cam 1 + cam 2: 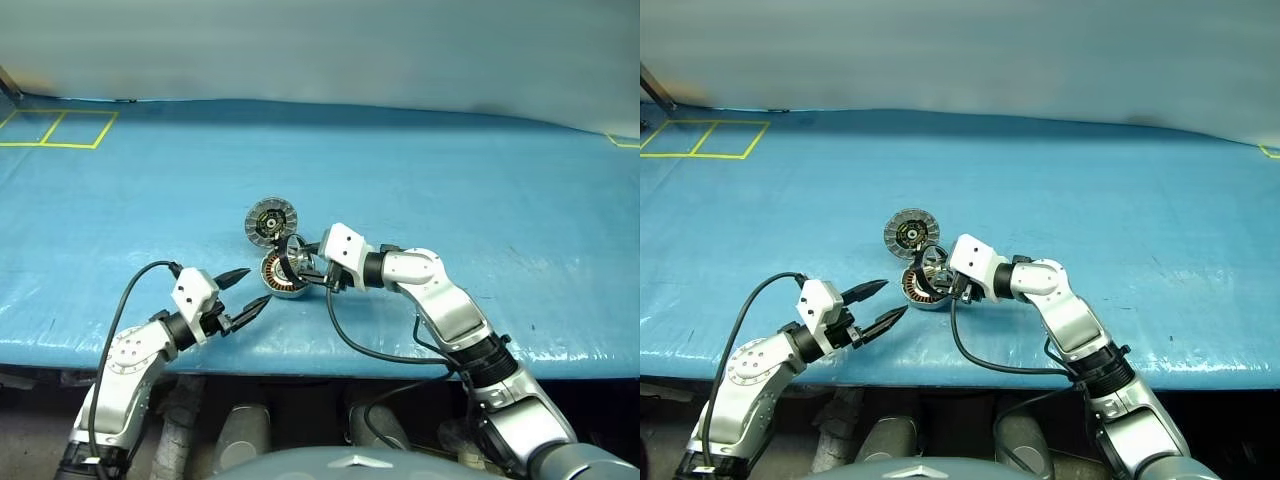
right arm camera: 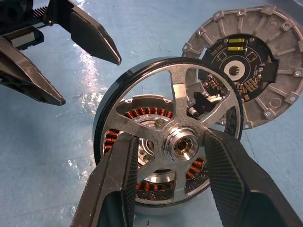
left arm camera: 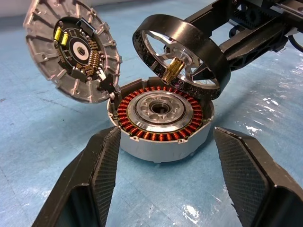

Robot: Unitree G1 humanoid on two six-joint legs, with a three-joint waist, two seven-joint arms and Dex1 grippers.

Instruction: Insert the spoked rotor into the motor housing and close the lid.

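**A:** Two tools in play. Where's the spoked rotor now?

**B:** Pinched in the right tool, tilted just above the motor housing near the table's front edge. Needs levelling, hub over centre. Lid is swung open behind. Left tool sits spread and empty, just beside the housing.

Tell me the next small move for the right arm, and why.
Probably level the spoked rotor and lower it straight onto the motor housing. The right tool holds it tilted just above the copper windings, not yet seated, and the lid stands swung open, so the way in is free. The left tool waits open beside the housing.
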